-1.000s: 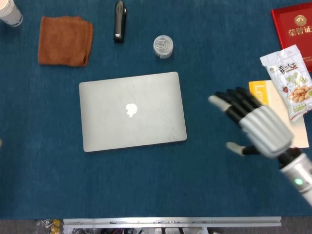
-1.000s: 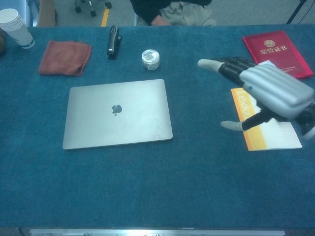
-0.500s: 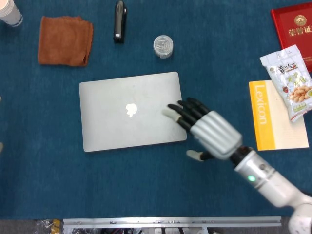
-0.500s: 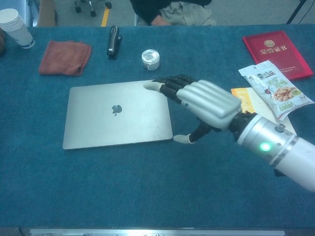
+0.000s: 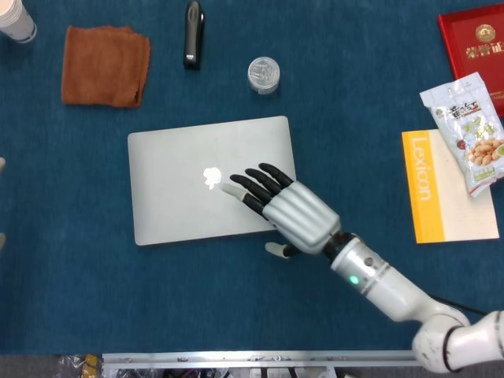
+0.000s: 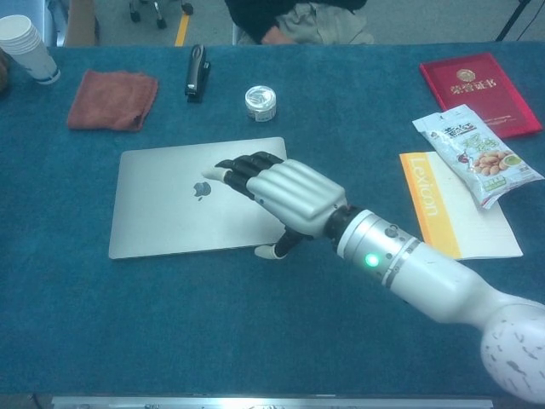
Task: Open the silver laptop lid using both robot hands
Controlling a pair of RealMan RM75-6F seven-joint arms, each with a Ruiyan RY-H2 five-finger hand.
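Right hand (image 5: 287, 211) spread over closed silver laptop (image 5: 181, 185), fingers apart, grasping nothing; thumb past front edge. Left hand barely in view, fingertips at left edge.

A table covered in dark blue cloth (image 5: 354, 118) is seen across both views. Near its centre a closed silver laptop (image 5: 181, 193) is laid flat. Along the upper edge are set a folded rust-brown cloth (image 5: 105, 64), a black stapler (image 5: 192, 33) and a small round clear-lidded tin (image 5: 263, 75). White paper cups (image 6: 27, 47) are stacked at upper left. At right are placed a red booklet (image 6: 479, 89), a snack packet (image 6: 475, 153) and an orange-spined paper booklet (image 5: 442, 189).
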